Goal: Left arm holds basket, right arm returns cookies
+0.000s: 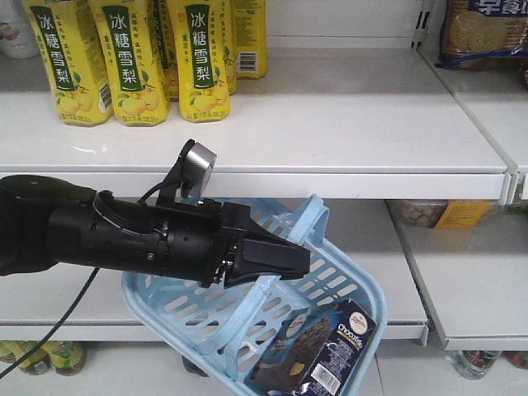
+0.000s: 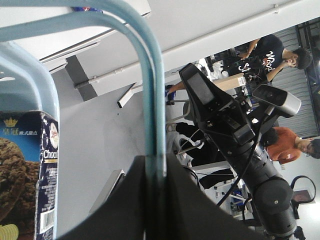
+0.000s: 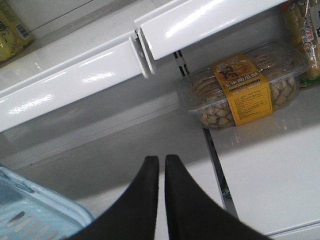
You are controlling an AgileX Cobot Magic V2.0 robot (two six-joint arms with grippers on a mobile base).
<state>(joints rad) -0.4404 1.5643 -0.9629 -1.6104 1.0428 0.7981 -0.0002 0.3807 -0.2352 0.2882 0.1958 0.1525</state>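
The light blue basket (image 1: 363, 285) hangs tilted in front of the white shelves. My left gripper (image 1: 301, 257) is shut on one of the basket's flat handles (image 2: 150, 100), which runs up between the jaws in the left wrist view. The other handle (image 1: 309, 219) is held in the gripper too. The dark navy cookies box (image 1: 318, 351) lies inside the basket at its low front corner and shows as cookies (image 2: 30, 170) at the left. My right gripper (image 3: 161, 159) is shut on nothing, off the basket's corner (image 3: 30, 217) and pointing at the lower shelf. The right arm (image 2: 235, 130) stays clear of the basket.
Yellow drink cartons (image 1: 132, 58) stand on the upper shelf (image 1: 346, 124), with a blue biscuit bag (image 1: 483, 33) at the top right. A clear tub of biscuits with a yellow label (image 3: 240, 90) sits on the lower shelf ahead of my right gripper. People (image 2: 270, 52) are behind the robot.
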